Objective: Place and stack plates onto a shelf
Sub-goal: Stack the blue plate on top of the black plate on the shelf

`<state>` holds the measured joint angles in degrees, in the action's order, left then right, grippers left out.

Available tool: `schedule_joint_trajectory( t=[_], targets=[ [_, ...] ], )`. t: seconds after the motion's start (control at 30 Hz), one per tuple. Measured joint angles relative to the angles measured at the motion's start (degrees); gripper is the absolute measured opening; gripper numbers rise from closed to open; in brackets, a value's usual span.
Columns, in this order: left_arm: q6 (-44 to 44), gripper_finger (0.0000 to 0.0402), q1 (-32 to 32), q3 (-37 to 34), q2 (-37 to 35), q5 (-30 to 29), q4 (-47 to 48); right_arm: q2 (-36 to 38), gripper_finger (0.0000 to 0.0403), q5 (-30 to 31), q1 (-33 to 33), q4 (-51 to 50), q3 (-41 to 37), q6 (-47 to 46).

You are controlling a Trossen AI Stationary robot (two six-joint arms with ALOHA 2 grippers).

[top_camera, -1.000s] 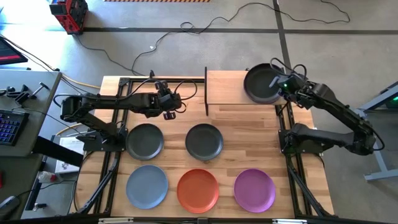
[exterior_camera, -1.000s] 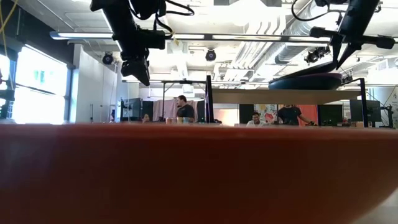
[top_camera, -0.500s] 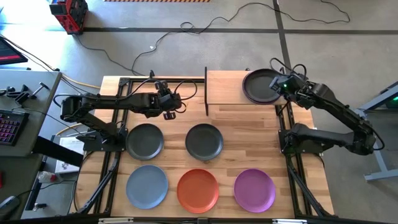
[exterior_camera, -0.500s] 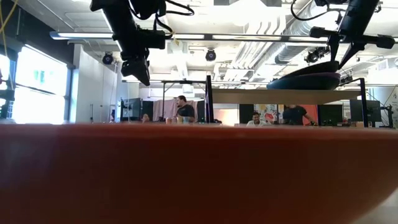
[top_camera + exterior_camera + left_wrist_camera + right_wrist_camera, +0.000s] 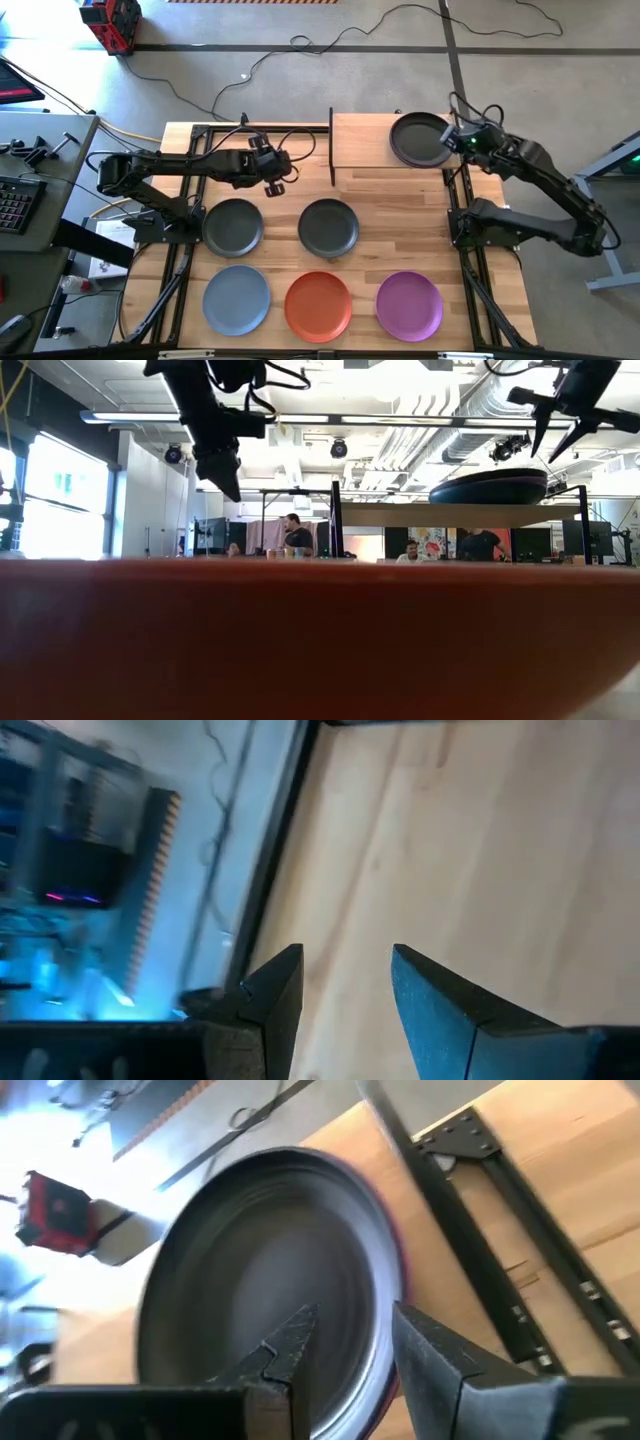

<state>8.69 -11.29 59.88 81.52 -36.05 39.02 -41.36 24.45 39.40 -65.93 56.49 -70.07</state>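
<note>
- Five plates lying loose on the desk (image 5: 390, 195) in the lower half of the high view: two dark grey (image 5: 233, 227) (image 5: 328, 227), light blue (image 5: 237, 300), orange (image 5: 318, 306), purple (image 5: 409, 306).
- One dark stack (image 5: 420, 139) sitting on the shelf (image 5: 362, 140), upper right; a purple rim (image 5: 395, 1285) showing under the top dark plate in the right wrist view.
- Right end effector (image 5: 462, 138) hovering just off the stack's right edge, fingers apart, holding nothing.
- Left end effector (image 5: 272, 175) hanging over bare desk at upper left of centre, fingers parted, empty.
- Plates looking rigid, light, smooth, likely slippery; pinching the raised rim seems the best hold.
- Shelf's left half lying bare; black post (image 5: 331, 147) bounding that edge, frame rails (image 5: 520, 1300) close by the stack.
</note>
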Motion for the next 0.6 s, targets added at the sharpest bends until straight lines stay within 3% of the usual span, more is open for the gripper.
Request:
schedule_joint_trajectory(
  t=[0.13, 0.37, 0.5, 0.6],
  targets=[
    [-7.0, 0.0143, 0.0, 0.0, 0.0, 6.4, 4.1, 1.4, 0.0108, -6.0, 0.0, 3.5, 0.0, 4.5],
    [-21.6, 0.0143, 0.1, 0.0, 0.0, 21.8, 11.6, 0.4, 0.0108, -24.5, -0.8, 11.5, 0.0, 10.0],
    [-33.5, 0.0143, 0.9, 0.0, 0.0, 26.6, 14.1, -1.3, 0.0108, -28.7, -4.5, 15.4, 0.0, 10.0],
    [-39.6, 0.0143, 2.0, 0.0, 0.0, 26.9, 15.9, -2.8, 0.0108, -29.2, -8.3, 16.6, 0.0, 8.5]
  ],
)
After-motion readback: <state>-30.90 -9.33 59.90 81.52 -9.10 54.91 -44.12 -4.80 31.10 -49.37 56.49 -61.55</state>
